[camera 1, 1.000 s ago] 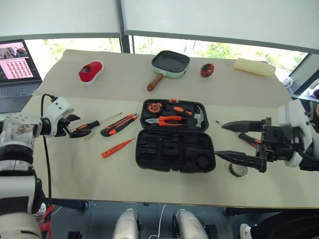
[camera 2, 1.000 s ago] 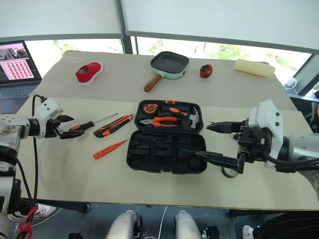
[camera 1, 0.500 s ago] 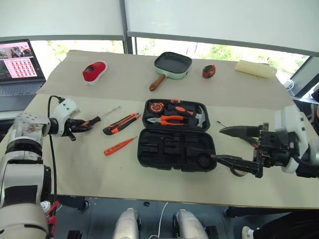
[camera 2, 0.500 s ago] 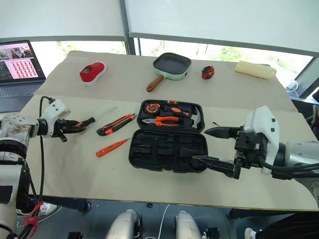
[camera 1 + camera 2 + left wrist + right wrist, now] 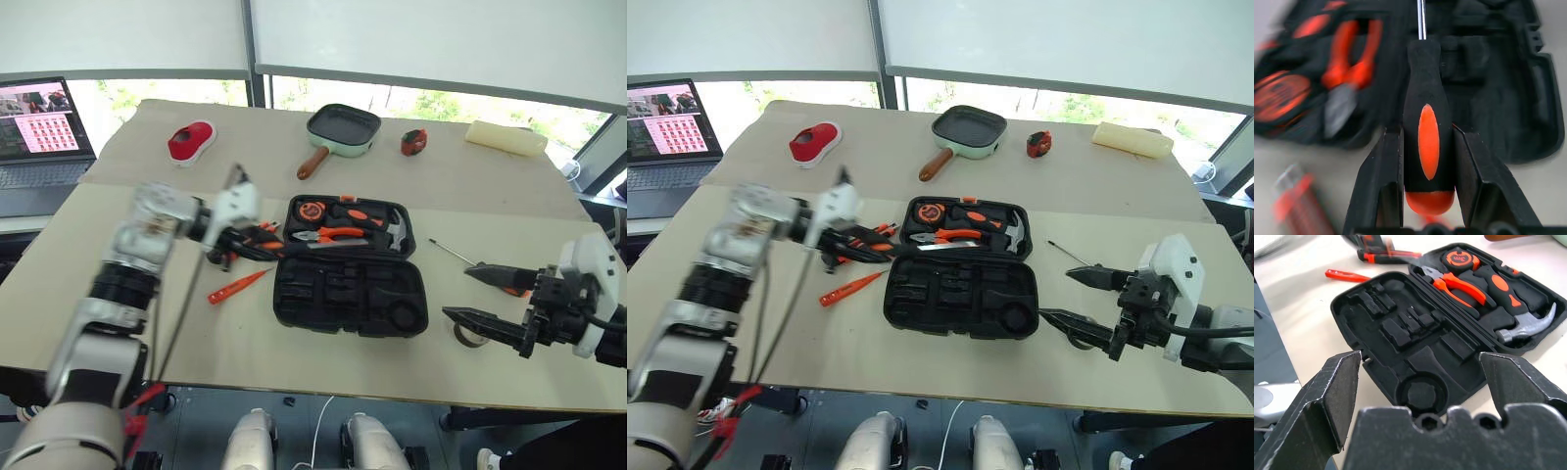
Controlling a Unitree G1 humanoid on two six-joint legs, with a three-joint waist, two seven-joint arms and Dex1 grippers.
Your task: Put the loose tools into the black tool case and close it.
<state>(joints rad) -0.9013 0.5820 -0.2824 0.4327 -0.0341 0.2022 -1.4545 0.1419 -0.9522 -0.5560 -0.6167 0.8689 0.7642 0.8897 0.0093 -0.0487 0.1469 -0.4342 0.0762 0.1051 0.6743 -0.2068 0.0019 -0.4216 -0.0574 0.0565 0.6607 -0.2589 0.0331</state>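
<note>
Your left hand (image 5: pixel 1422 161), clamped on a screwdriver (image 5: pixel 1425 137), has swung from the table's (image 5: pixel 294 343) left edge to the open case (image 5: pixel 348 294). Your right hand (image 5: pixel 495 299) gapes, empty. "3m" is legible on the tape measure in the case.

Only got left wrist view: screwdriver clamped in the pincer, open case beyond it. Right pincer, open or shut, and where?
Observer: The right pincer is open and holds nothing. It hangs over the table to the right of the black tool case.
Operator: Tape roll in the case yet?
Observer: No. The tape roll lies on the table outside the case, just by the right pincer's lower finger.
Operator: Second screwdriver?
Observer: The second screwdriver is on the table to the right of the case. Its shaft is in plain sight and its handle is partly hidden behind the right pincer.
</note>
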